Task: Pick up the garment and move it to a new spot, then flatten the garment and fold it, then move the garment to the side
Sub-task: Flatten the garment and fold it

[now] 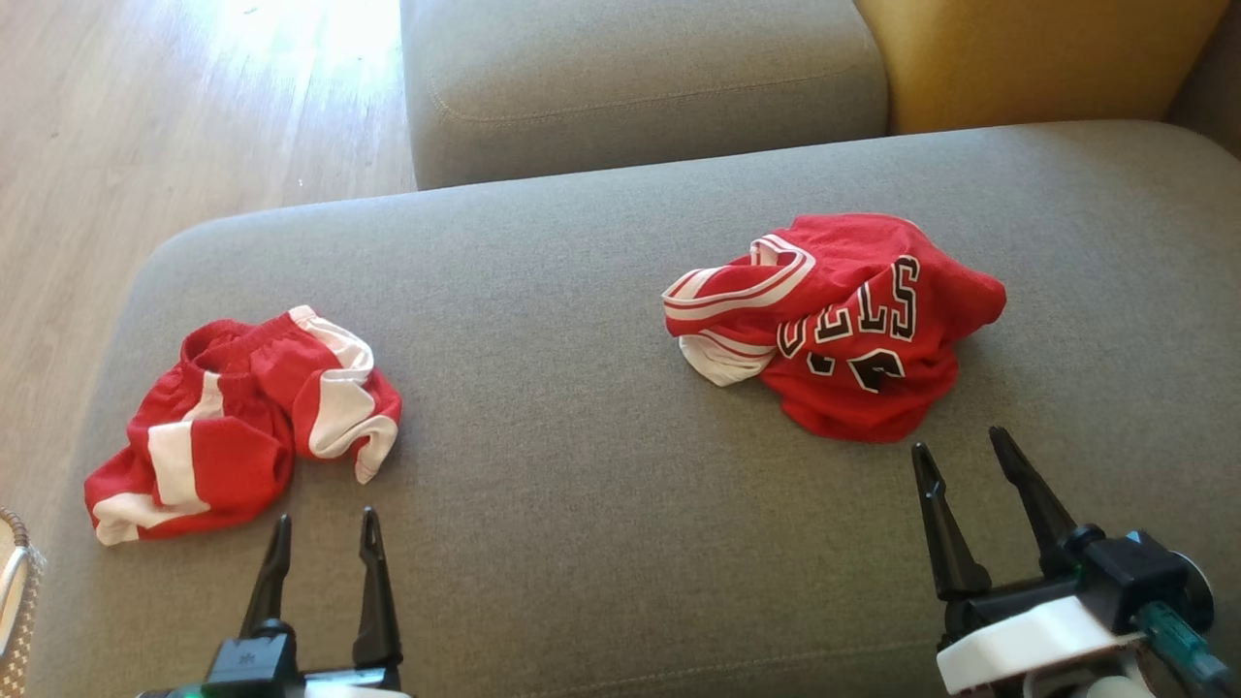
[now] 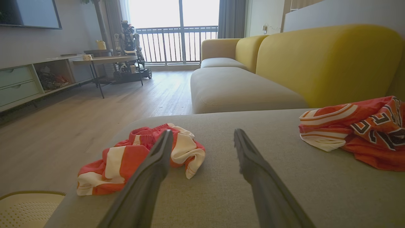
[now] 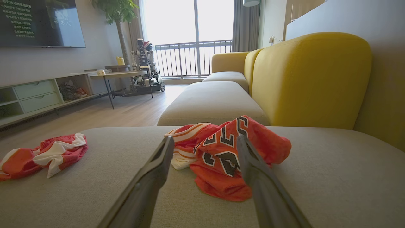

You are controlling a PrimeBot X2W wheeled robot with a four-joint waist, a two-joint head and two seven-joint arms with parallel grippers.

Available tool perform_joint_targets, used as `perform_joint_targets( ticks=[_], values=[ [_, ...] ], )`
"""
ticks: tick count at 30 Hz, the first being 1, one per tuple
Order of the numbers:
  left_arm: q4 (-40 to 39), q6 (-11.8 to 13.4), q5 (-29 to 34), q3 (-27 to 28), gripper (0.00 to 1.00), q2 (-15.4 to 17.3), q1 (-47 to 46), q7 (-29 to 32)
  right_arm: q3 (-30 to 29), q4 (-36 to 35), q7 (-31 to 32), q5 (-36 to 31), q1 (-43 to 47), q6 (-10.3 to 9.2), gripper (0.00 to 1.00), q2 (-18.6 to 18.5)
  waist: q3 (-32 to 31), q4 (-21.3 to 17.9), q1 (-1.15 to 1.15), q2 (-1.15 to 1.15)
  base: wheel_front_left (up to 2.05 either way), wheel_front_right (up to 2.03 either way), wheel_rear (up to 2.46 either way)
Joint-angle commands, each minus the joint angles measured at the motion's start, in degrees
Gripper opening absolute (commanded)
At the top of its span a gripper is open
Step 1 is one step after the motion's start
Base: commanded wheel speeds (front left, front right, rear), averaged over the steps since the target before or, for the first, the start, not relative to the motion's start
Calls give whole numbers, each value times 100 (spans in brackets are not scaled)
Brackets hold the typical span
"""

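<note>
My left gripper has its two dark fingers spread apart, with nothing between them. It sits at the near edge of the grey seat, pointing across it. My right gripper is spread the same way and also holds nothing.

Just beyond the left fingertips, and a little to their left, lie the shorts. They are red with broad white stripes and are crumpled in a loose heap near the seat's left end. The gripper is not touching them.

Just beyond the right fingertips lies the jersey. It is red with white-trimmed openings and black letters outlined in white, and it is bunched into a mound on the right half of the seat. In the right wrist view it sits straight ahead between the two fingers, close but apart from them.

The two garments are well apart, with bare grey fabric between them.

Behind the seat is a second grey cushion, and beside that a yellow backrest. Pale wood floor runs along the left. A basket rim shows at the lower left corner.
</note>
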Motion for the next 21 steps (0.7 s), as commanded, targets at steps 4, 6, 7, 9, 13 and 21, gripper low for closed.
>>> perform_joint_targets(
  ticks=[4, 6, 7, 9, 13, 21],
  values=[
    [-152, -11, 15, 105, 100, -4, -217, -30, 185, -232, -52, 17, -133, -1, 100, -21, -9, -10, 0, 0, 0, 0, 0],
    [-153, -8, 13, 98, 100, -4, -219, -30, 194, -229, -52, 11, -136, -1, 100, -21, -11, -22, 0, 0, 0, 0, 0],
    [-155, -8, 15, 97, 100, -4, -219, -30, 198, -232, -52, 7, -138, -1, 100, -21, -10, -27, 0, 0, 0, 0, 0],
    [-153, -10, 20, 95, 100, -4, -222, -30, 199, -252, -52, 6, -141, -1, 100, -21, -3, -33, 0, 0, 0, 0, 0],
    [-143, -19, 37, 83, 100, -4, -231, -30, 174, -289, -52, 15, -124, -1, 100, -21, 7, -23, 0, 0, 0, 0, 0],
    [-75, -91, 80, 69, 100, -4, -260, -30, 187, -316, -52, 41, -132, -1, 100, -21, 95, -24, 0, 0, 0, 0, 0]
  ],
)
